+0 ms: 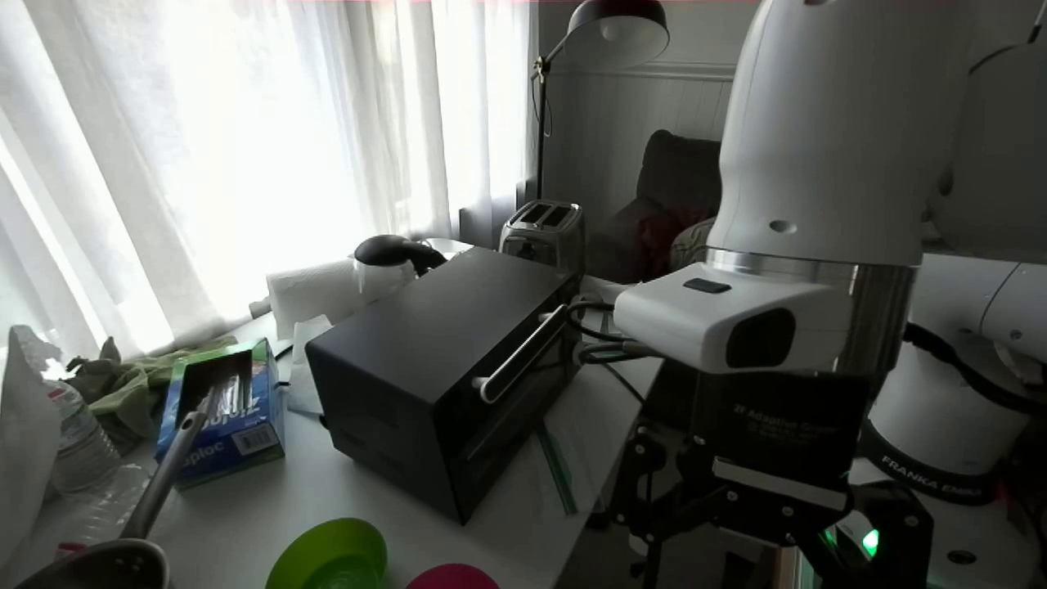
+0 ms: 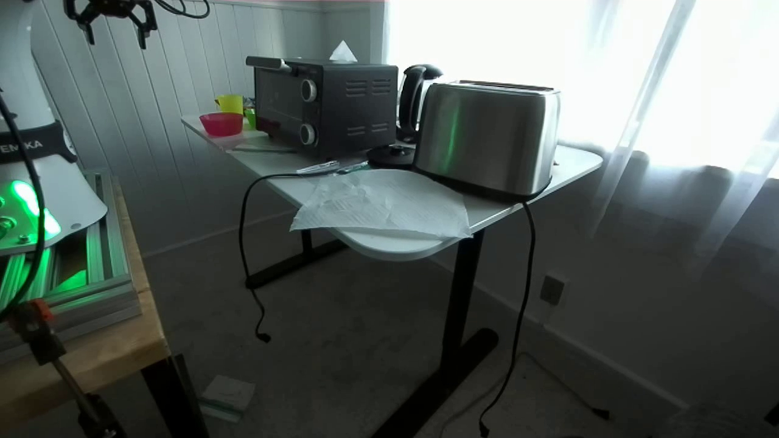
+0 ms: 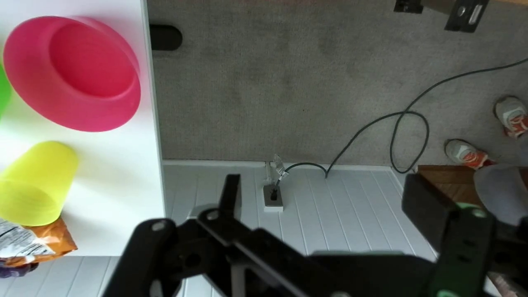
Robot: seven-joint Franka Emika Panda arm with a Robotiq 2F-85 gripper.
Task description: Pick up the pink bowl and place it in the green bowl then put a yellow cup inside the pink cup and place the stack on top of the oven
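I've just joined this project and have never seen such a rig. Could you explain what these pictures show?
The big white machine is a robot arm. It ends in a black, two-fingered gripper, which does its grasping. Two pictures were taken from outside the robot, from different places; another was taken from its wrist, looking past the gripper. On the white table are a black, boxy oven, a silver toaster, a green bowl, a pink bowl near the edge and a yellow cup, among other things. The gripper is open and holds nothing.
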